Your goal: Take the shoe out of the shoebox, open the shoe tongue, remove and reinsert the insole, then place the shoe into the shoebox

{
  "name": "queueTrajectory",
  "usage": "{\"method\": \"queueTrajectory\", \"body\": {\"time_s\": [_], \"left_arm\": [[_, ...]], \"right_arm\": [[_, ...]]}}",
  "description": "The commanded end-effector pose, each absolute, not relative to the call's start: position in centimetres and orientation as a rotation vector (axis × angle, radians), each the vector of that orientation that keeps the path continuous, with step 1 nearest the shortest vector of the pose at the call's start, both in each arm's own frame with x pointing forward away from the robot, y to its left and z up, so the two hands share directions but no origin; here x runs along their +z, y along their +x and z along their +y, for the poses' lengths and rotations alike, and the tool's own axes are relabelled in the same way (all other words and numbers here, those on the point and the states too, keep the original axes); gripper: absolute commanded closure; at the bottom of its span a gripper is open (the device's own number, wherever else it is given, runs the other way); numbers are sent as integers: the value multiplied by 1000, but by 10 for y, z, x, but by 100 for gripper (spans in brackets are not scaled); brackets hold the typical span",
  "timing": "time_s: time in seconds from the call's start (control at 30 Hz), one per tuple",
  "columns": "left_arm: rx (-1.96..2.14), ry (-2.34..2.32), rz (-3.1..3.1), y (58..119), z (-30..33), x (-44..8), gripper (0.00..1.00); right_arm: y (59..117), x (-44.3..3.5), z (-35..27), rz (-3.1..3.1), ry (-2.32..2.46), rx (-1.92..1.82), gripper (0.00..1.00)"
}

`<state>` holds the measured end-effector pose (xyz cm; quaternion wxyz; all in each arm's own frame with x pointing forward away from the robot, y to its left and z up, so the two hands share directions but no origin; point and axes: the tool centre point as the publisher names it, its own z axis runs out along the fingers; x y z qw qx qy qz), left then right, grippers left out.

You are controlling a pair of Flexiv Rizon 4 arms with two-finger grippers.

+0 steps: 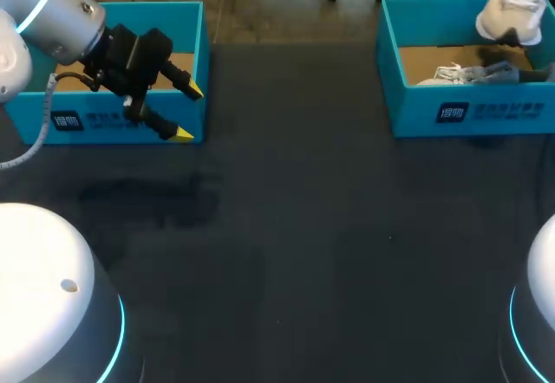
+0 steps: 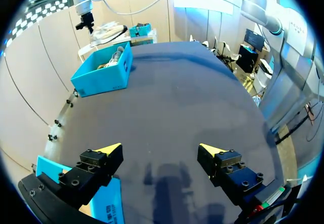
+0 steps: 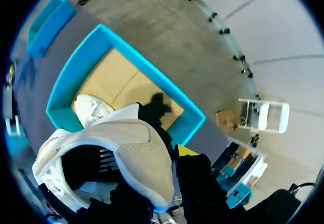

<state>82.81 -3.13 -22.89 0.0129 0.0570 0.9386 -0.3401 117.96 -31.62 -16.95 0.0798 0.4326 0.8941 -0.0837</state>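
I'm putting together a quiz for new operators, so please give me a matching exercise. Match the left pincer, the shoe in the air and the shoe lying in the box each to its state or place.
Things:
1. left pincer
2. lifted shoe
3. other shoe

States or places:
A. lying in the right shoebox
B. open, holding nothing
C. gripped by the right pincer, up in the air

Pairs: 1-B, 2-C, 3-A
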Motion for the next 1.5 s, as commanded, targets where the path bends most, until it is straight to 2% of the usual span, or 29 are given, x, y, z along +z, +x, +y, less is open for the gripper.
{"method": "queueTrajectory", "body": {"time_s": [0.03, 0.13, 1.17, 1.5], "left_arm": [[-1055, 179, 2927, 828, -31, -228, 0], [-1055, 179, 2927, 828, -31, -228, 0], [-1055, 179, 2927, 828, -31, -228, 0], [-1055, 179, 2927, 828, -31, -228, 0]], "right_arm": [[1173, -164, -316, 2207, 1937, -243, 100], [1167, -167, -315, 2092, 2111, -252, 100], [1167, -167, -315, 2092, 2111, -252, 100], [1156, -179, -310, 1655, 2353, -186, 100]]}}
